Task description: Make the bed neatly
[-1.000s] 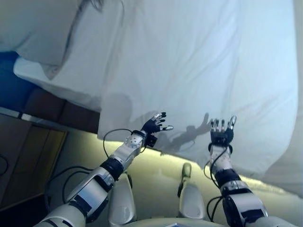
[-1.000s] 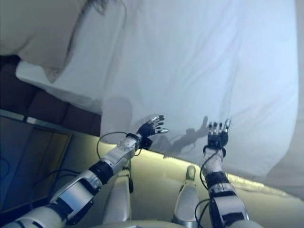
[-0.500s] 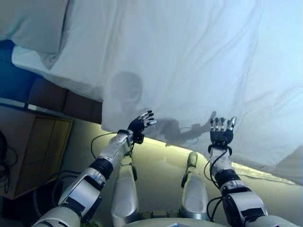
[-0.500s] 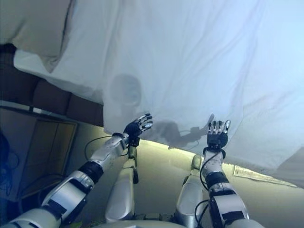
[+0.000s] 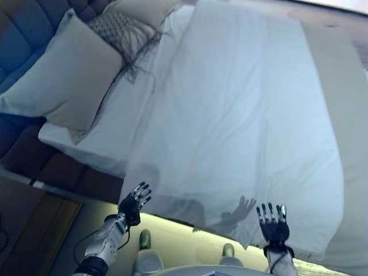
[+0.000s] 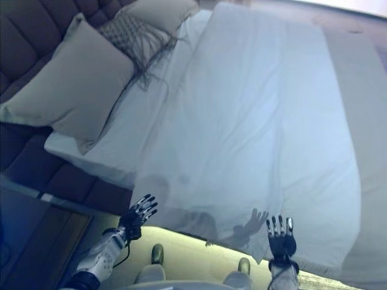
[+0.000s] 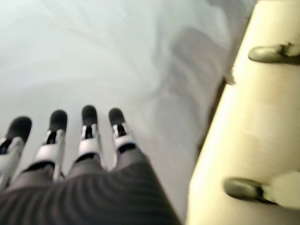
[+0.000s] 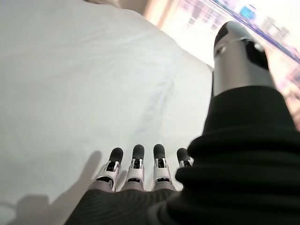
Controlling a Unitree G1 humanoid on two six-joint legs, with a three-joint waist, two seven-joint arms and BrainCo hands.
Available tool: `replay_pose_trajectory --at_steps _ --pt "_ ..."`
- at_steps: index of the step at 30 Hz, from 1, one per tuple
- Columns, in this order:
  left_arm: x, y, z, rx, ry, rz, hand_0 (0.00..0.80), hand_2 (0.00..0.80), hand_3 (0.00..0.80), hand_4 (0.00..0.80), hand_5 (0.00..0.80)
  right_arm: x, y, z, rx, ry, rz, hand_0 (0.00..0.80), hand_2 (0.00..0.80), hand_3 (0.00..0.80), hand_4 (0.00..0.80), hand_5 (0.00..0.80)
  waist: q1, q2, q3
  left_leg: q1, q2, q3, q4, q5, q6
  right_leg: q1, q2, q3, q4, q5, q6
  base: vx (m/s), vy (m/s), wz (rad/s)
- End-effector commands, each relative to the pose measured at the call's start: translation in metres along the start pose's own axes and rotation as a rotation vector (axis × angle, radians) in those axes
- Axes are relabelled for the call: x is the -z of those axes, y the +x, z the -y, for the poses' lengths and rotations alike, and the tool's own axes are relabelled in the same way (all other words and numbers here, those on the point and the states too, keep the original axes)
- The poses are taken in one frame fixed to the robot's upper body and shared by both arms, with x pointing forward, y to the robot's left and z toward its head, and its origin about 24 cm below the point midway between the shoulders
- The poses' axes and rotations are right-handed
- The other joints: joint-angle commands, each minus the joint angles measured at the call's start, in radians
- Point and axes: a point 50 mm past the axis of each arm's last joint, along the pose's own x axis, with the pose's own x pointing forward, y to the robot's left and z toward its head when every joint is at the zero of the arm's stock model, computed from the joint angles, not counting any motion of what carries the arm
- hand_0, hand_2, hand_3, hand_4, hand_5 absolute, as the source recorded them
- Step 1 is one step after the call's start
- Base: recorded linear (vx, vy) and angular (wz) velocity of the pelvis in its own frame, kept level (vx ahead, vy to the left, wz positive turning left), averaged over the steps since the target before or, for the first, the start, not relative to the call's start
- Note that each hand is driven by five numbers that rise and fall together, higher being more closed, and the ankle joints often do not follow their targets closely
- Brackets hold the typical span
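A white duvet [image 5: 247,115] lies spread over the bed, with a few creases, and its near edge hangs over the bed's side. A large pale pillow [image 5: 66,80] leans at the head, with a patterned fringed cushion [image 5: 118,29] and another pale pillow [image 5: 146,8] behind it. My left hand [image 5: 133,202] is open, fingers straight, in front of the duvet's near left corner, holding nothing. My right hand [image 5: 273,221] is open, fingers up, in front of the duvet's near edge, holding nothing. Both wrist views show straight fingers [image 7: 86,124] [image 8: 136,161] before the white cloth.
A dark tufted headboard [image 5: 23,34] stands at the left. The dark bed base [image 5: 69,175] shows under the mattress at the near left, beside a wooden nightstand. A light strip of floor [image 5: 184,236] runs along the bed's near side. A beige strip [image 5: 351,103] borders the duvet on the right.
The camera has tilted up: the whole bed and pillows now show, and both hands sit lower in view. Both hands stay open and empty.
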Motion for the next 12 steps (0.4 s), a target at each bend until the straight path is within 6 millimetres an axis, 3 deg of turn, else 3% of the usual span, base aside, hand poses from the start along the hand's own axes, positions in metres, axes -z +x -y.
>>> replay_pose_trajectory --at_steps 1,5,12 --pt "-0.027 0.008 0.008 0.031 -0.082 0.148 0.0 0.0 0.0 0.0 0.0 -0.02 0.009 -0.037 -0.157 -0.123 0.067 0.0 0.0 0.0 0.0 0.0 0.002 0.03 0.008 0.048 -0.028 0.024 0.019 -0.037 0.076 -0.058 0.089 0.013 0.053 0.052 -0.088 0.074 0.02 -0.09" --pt "-0.023 0.0 0.005 -0.006 -0.118 0.172 0.0 0.0 0.0 0.0 0.0 -0.018 0.006 -0.052 -0.174 -0.203 0.067 0.0 0.0 0.0 0.0 0.0 0.003 0.038 -0.013 0.079 -0.027 0.018 0.018 -0.046 0.075 -0.022 0.093 0.018 0.047 0.037 -0.09 0.073 0.031 -0.1" --pt "-0.019 -0.003 0.008 0.01 -0.133 0.167 0.0 0.0 0.0 0.0 0.0 -0.009 0.003 -0.048 -0.146 -0.223 0.011 0.0 0.0 0.0 0.0 0.0 0.015 0.037 -0.038 0.12 -0.026 0.009 0.013 -0.061 0.073 0.025 0.086 0.006 0.046 0.017 -0.087 0.076 0.014 -0.02"
